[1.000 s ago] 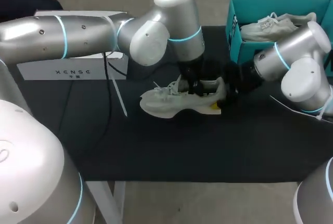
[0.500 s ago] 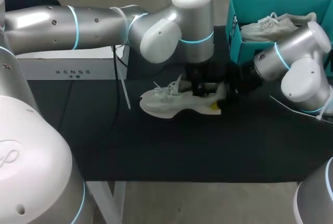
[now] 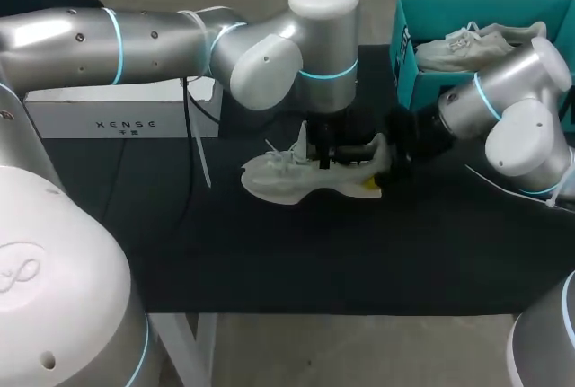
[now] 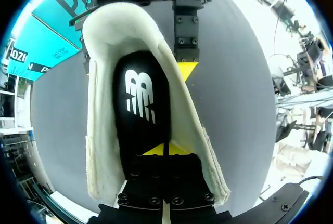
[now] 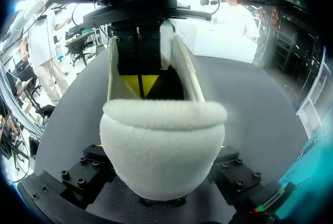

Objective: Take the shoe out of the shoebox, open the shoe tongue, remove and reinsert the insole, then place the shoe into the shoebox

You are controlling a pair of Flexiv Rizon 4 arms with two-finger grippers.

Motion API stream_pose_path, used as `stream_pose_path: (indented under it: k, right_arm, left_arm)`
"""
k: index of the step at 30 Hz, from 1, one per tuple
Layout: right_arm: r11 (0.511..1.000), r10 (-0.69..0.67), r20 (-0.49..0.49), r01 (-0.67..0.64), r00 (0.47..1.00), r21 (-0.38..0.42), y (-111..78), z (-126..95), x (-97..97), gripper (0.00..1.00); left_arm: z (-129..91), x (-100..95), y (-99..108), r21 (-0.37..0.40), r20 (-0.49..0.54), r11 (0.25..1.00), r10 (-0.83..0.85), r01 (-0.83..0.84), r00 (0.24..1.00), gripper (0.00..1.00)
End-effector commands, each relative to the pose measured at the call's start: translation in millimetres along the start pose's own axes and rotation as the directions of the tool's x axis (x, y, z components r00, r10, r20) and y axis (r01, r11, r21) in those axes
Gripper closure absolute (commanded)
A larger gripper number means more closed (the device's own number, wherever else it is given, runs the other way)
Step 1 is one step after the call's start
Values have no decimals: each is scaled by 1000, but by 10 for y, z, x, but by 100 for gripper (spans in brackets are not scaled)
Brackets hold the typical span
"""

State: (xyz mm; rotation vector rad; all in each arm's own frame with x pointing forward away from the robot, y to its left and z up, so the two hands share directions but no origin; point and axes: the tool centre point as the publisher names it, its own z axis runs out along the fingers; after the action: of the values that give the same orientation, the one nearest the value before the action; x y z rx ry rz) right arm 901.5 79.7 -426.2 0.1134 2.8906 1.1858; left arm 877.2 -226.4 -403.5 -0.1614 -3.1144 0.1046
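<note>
Dark table (image 3: pixel 269 252), shoe (image 3: pixel 296 176); insole (image 4: pixel 140 104) wrist-view only

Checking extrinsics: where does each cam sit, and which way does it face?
Head: above and behind the robot, looking down on the table; both arms show, left gripper in the shoe, right gripper at its heel.
Left wrist: on the left arm, looking down into the shoe at the insole; its own yellow tips show.
Right wrist: on the right arm, looking along the shoe from the heel; its own fingers flank the heel.
Shared: both wrist views show the left gripper's tips inside the shoe.
</note>
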Motion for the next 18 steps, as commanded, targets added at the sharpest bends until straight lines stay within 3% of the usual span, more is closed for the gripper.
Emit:
stream_pose_path:
  k: [1,18]
  right_arm:
    - [1000,-1,0,1,1000,2,-19,43,-2,100]
    - [1000,-1,0,1,1000,2,-19,43,-2,100]
  left_arm:
    - [45,12,-10,2,-15,1000,11,-11,1000,100]
    - [228,145,-58,7,-10,998,70,-70,998,99]
